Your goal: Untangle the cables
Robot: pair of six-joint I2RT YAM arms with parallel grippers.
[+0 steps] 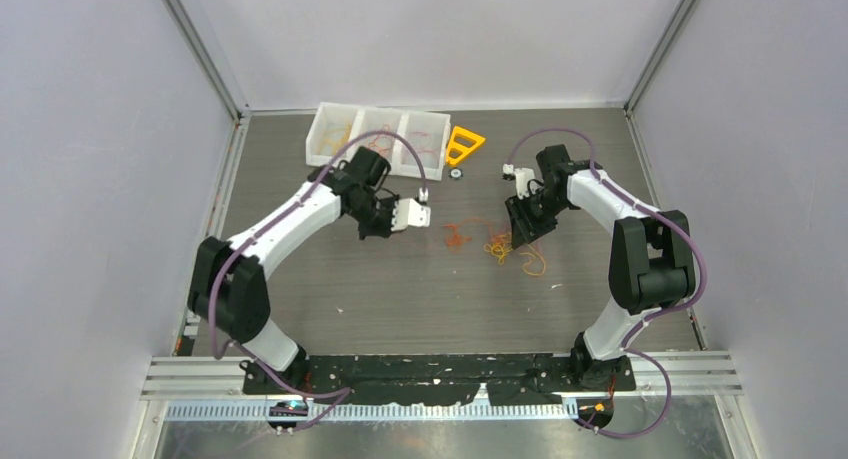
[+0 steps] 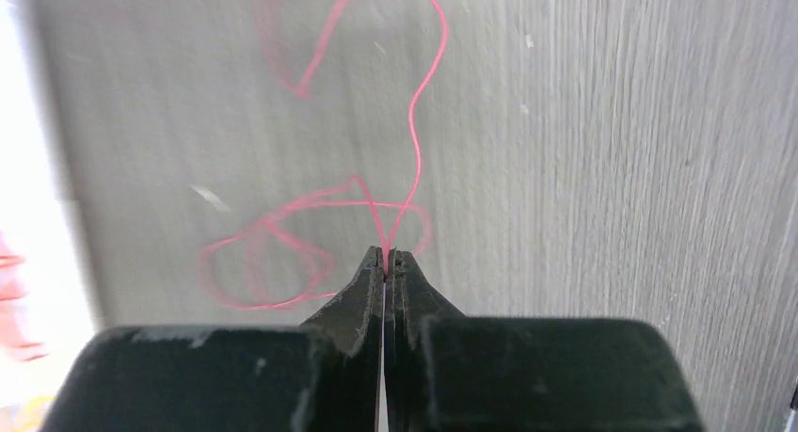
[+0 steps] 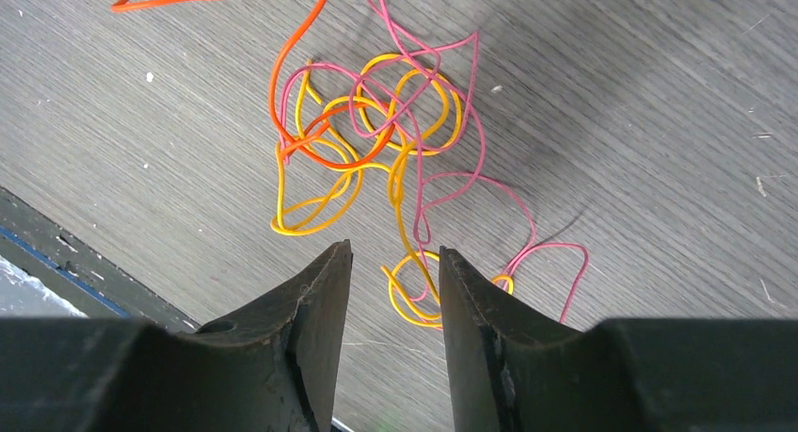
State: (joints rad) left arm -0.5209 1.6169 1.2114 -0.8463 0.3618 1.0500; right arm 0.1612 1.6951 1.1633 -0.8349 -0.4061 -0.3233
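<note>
The cables lie as a small clump (image 1: 500,247) of thin yellow, orange and pink strands on the grey table. An orange strand (image 1: 457,236) lies just left of it and another loop (image 1: 533,264) to its lower right. The right wrist view shows the tangle (image 3: 376,121) close up. My right gripper (image 3: 395,253) hovers open over its near end, with a yellow loop (image 3: 414,291) between the fingertips. My left gripper (image 2: 386,255) is shut on one thin red cable (image 2: 414,121), whose loops curl over the table ahead. From above, the left gripper (image 1: 378,229) is near the tray and the right gripper (image 1: 520,224) is beside the clump.
A white three-compartment tray (image 1: 322,114) with a few strands inside stands at the back, and its bright edge (image 2: 38,216) shows in the left wrist view. An orange-yellow plastic triangle (image 1: 465,144) and a small round object (image 1: 456,174) lie to its right. Walls enclose the table.
</note>
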